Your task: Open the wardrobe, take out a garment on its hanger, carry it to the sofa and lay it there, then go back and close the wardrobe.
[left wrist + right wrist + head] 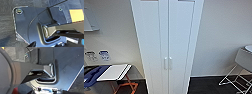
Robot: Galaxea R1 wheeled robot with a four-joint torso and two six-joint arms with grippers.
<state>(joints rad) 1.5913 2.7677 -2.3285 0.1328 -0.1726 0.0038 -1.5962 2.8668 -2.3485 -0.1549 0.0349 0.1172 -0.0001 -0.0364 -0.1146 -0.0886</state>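
Note:
The wardrobe [167,37] stands straight ahead in the head view, tall, narrow and white. Its two full-height doors are shut, and the pair of small white vertical handles [168,63] meet at the centre seam. The garment and its hanger are hidden behind the shut doors. The left and right wrist views look down past the robot's dark plates at dark floor.
A low table [114,72] with a white top and orange legs stands left of the wardrobe, with a blue item [92,73] on it. A white chair [240,68] on thin wire legs stands at the right. The floor [206,86] is dark, and an orange patch [76,15] lies on it.

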